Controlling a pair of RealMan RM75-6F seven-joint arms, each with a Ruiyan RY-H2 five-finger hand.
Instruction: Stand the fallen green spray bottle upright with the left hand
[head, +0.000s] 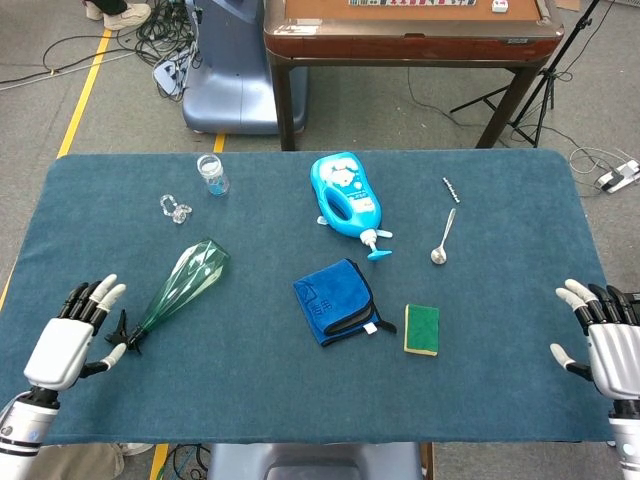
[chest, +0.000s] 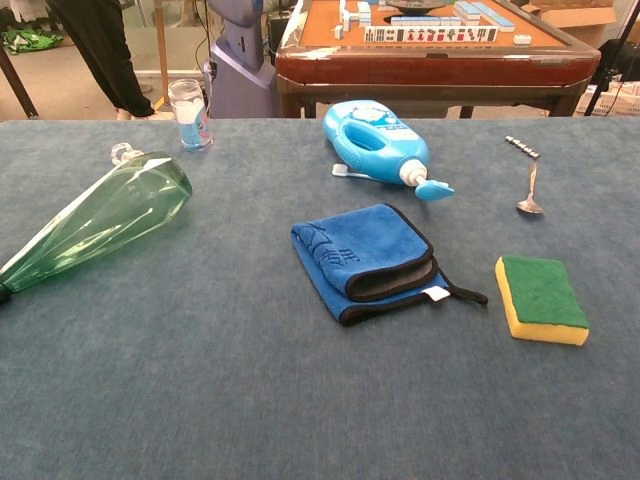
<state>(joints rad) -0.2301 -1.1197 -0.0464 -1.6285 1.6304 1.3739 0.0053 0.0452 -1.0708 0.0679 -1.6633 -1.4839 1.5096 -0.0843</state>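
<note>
The green spray bottle (head: 183, 284) lies on its side on the blue table cloth, wide base toward the back right, black nozzle toward the front left. In the chest view the bottle (chest: 100, 218) stretches off the left edge. My left hand (head: 68, 342) hovers just left of the black nozzle, fingers spread, holding nothing. At the front right edge my right hand (head: 608, 337) stays open and empty. The chest view shows neither hand.
A folded blue cloth (head: 336, 302) and a green-yellow sponge (head: 422, 329) lie mid-table. Behind them are a blue detergent bottle (head: 347, 196), a spoon (head: 442, 240), a screw (head: 451, 189), a small glass jar (head: 212, 174) and a clear trinket (head: 175, 209).
</note>
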